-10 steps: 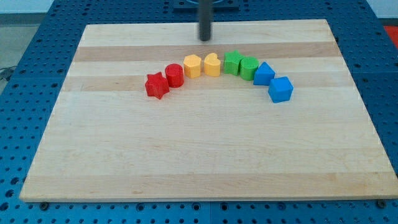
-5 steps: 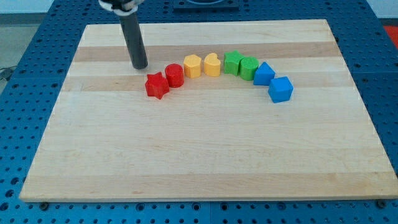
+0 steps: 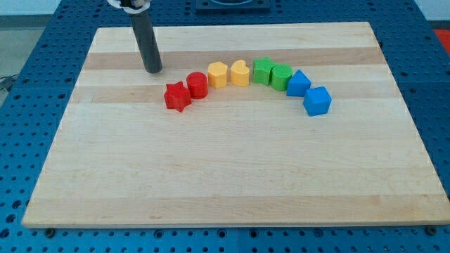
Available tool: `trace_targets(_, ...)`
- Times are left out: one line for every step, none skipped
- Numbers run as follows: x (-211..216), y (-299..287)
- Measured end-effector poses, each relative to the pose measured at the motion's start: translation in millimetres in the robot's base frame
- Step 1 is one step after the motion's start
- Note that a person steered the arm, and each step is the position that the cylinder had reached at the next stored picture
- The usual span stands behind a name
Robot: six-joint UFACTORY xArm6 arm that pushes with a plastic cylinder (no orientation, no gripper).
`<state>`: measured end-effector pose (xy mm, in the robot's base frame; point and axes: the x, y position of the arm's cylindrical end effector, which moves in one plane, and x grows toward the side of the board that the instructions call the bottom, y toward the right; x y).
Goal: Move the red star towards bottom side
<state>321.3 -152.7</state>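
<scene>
The red star (image 3: 177, 97) lies on the wooden board at the left end of an arc of blocks. My tip (image 3: 153, 69) stands above and to the left of the star, apart from it by a small gap. A red cylinder (image 3: 197, 85) touches the star on its upper right.
The arc runs to the right: a yellow hexagon (image 3: 218, 74), a yellow heart (image 3: 240, 73), two green blocks (image 3: 264, 71) (image 3: 281, 75), a blue triangle (image 3: 298, 83) and a blue cube (image 3: 317, 100). The board's (image 3: 225, 183) top edge passes behind my rod.
My tip swept from the top middle of the board to the left, then drew back slightly up and left. No block has moved.
</scene>
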Motion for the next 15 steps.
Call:
trace_targets(6.7, 27.4)
trace_targets(6.7, 27.4)
trace_targets(76.2, 10.3)
trace_targets(76.2, 10.1)
trace_targets(4.9, -0.1)
trace_targets(4.4, 11.1)
trace_targets(20.5, 51.5)
trace_targets(29.7, 47.3)
trace_targets(74.9, 30.2)
trace_targets(112.6, 12.3)
trace_targets(131.9, 6.3)
trace_targets(166.1, -6.6)
trace_targets(166.0, -25.7)
trace_targets(117.3, -38.8)
trace_targets(85.5, -32.8)
